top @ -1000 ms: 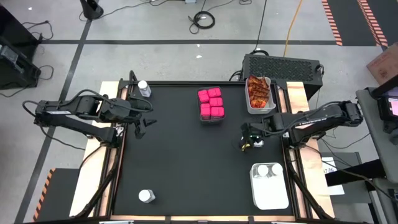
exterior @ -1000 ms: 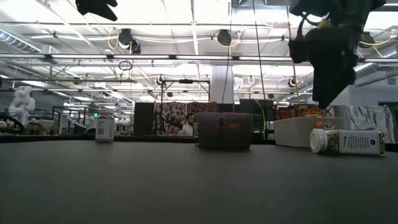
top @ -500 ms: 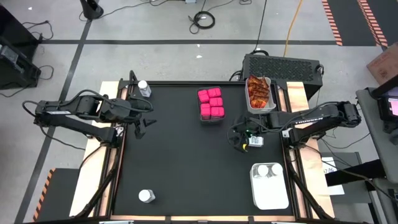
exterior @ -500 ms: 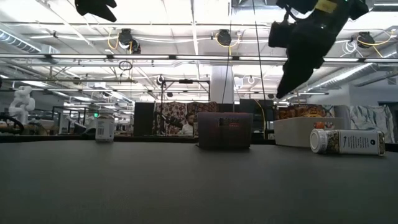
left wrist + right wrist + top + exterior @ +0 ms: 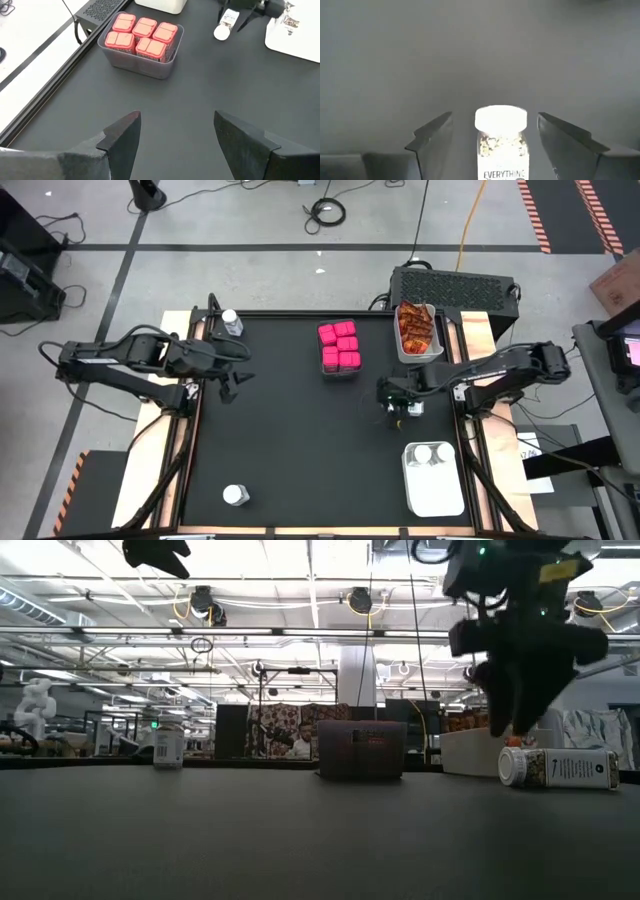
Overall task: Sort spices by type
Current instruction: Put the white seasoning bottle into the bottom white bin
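Note:
A clear spice jar with a white lid (image 5: 501,135) lies on its side on the black table (image 5: 300,440), right of the middle. My right gripper (image 5: 495,116) hangs over it, pointing down and open, one finger on either side of the lid end with a gap to each. The low view shows the same jar (image 5: 560,768) on the table just below the right gripper (image 5: 515,715). My left gripper (image 5: 230,387) waits open above the table's left side, holding nothing. Two more jars stand on the table, one (image 5: 232,322) far left and one (image 5: 236,495) near left.
A clear bin of pink packs (image 5: 339,348) stands at the far middle. A bin of orange-red sachets (image 5: 417,330) is at the far right. A white bin (image 5: 435,495) at the near right holds two jars. The black table has free room in the middle.
My right gripper has rolled about its own pointing line and come down toward the lying jar, so that its fingers now stand on either side of the jar's lid end. The jar has not moved.

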Action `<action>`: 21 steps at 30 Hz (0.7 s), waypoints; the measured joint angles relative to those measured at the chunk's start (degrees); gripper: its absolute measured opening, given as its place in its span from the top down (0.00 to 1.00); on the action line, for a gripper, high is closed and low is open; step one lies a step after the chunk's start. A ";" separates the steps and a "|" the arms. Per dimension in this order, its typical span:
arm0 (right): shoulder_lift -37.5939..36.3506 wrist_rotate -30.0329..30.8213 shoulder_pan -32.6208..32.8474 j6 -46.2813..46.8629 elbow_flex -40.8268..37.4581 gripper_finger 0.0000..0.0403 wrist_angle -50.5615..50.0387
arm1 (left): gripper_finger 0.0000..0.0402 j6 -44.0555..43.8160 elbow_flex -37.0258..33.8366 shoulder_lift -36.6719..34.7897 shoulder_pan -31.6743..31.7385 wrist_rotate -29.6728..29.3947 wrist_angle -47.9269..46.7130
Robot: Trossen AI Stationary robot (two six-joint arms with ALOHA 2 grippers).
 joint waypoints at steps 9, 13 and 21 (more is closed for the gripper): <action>10.00 0.10 -0.40 -4.47 0.02 0.30 1.27 | 0.37 -0.06 0.00 3.02 0.01 0.53 0.25; 14.05 0.64 -0.40 -4.27 0.09 0.30 2.42 | 0.37 -0.05 0.00 3.57 -0.01 1.14 0.25; 15.48 0.47 -0.27 1.53 1.84 0.43 0.02 | 0.37 0.15 0.00 3.58 -0.01 1.34 0.23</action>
